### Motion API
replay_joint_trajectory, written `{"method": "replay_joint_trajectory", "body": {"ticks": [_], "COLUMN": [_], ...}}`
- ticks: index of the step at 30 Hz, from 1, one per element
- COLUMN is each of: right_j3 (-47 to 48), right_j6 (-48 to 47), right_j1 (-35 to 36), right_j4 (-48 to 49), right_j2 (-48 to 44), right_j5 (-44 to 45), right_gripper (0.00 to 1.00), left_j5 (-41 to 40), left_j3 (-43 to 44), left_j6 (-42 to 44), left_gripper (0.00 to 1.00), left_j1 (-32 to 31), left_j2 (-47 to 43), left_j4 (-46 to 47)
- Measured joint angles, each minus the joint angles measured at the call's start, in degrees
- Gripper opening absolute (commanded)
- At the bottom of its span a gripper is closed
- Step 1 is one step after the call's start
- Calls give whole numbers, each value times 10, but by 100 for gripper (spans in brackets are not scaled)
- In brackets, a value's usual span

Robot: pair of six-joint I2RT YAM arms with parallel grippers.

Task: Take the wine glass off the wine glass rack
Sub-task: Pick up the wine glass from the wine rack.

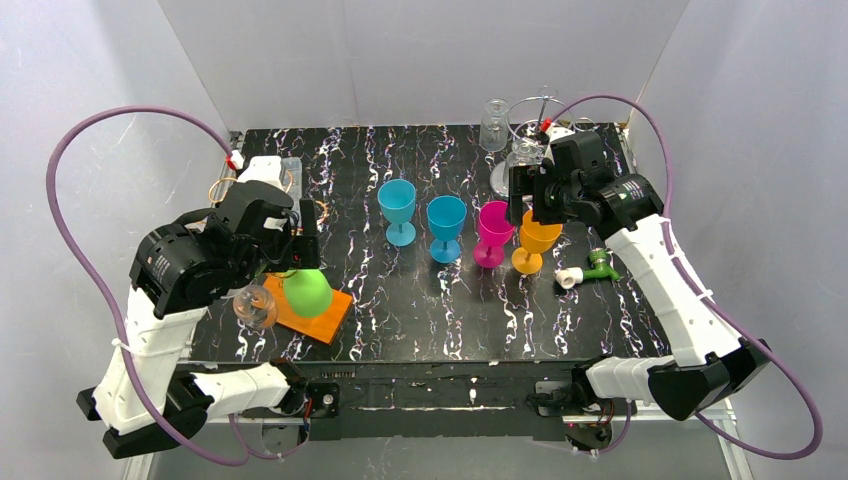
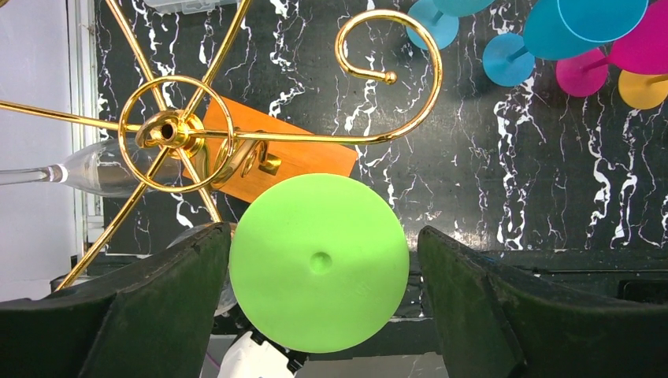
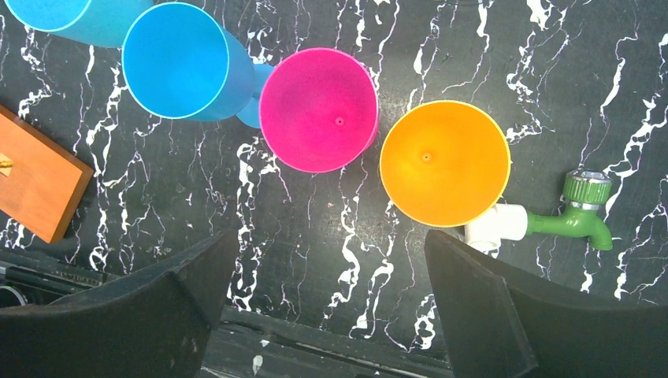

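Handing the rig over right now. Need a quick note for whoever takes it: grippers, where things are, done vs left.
Left gripper: jaws open on either side of the green wine glass foot, not clamped.
Right gripper: open, empty, above the pink glass and orange glass.
The green wine glass hangs upside down on the gold rack; a clear glass hangs there too.
Done: left arm positioned.
Left: close, slide it off the rack, set it down.

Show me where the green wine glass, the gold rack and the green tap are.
green wine glass [image 2: 319,264], left wrist view, middle of its round foot
gold rack [image 2: 168,132], left wrist view, central hub
green tap [image 3: 569,224], right wrist view, green body
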Motion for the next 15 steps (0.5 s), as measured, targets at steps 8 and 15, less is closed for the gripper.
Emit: {"method": "replay_joint_trajectory", "body": {"ticks": [8,15], "right_j3": [-3,-3], "right_j6": [3,4], "right_j1": [0,0], "right_j4": [2,3], "right_j2": [-4,-10], "right_j5": [1,1], "right_gripper": [98,97], "left_j5": [2,5], "left_j3": [-17,-14], "left_j6": [0,3], "left_gripper": [80,62], "left_j1": [0,0], "left_j2": [-8,-14], "left_j4": [0,0]}}
